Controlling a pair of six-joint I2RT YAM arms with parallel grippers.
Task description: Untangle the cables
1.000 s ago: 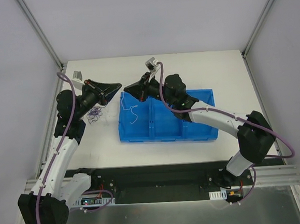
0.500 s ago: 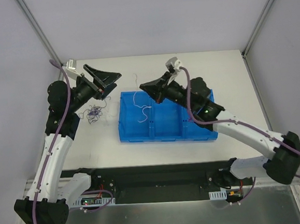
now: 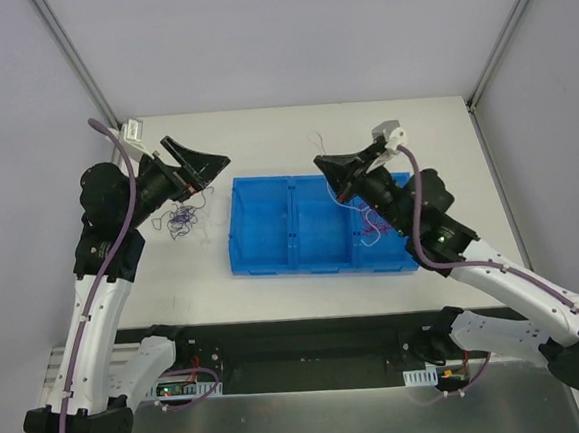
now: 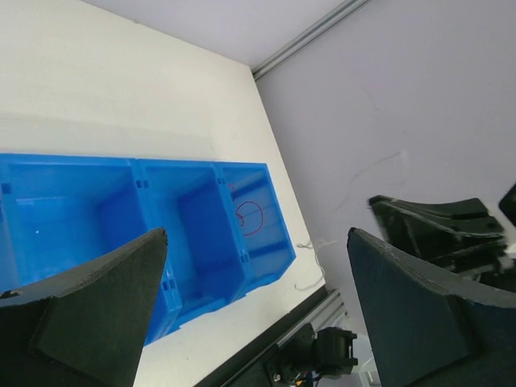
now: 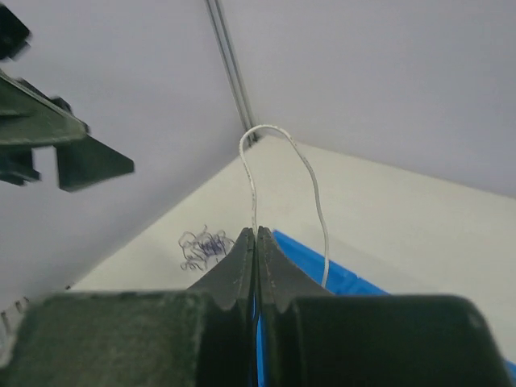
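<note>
The right claw (image 5: 256,234) is clenching a looping white cable (image 5: 278,137) above the blue bin (image 3: 273,260). The left claw (image 4: 258,235) is gaping wide, grasping nothing, above the purple cable clump (image 3: 182,222) that is lying on the tabletop (image 3: 263,138) beside the bin. A red cable (image 4: 251,216) is lying in the bin's right-hand compartment.

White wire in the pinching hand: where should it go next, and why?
Probably lower it into the blue bin's middle compartment and let go. The right gripper is shut on the white wire, holding it up free of the purple tangle on the table. The red wire already lies alone in the right-end compartment, and the middle one looks empty.
</note>
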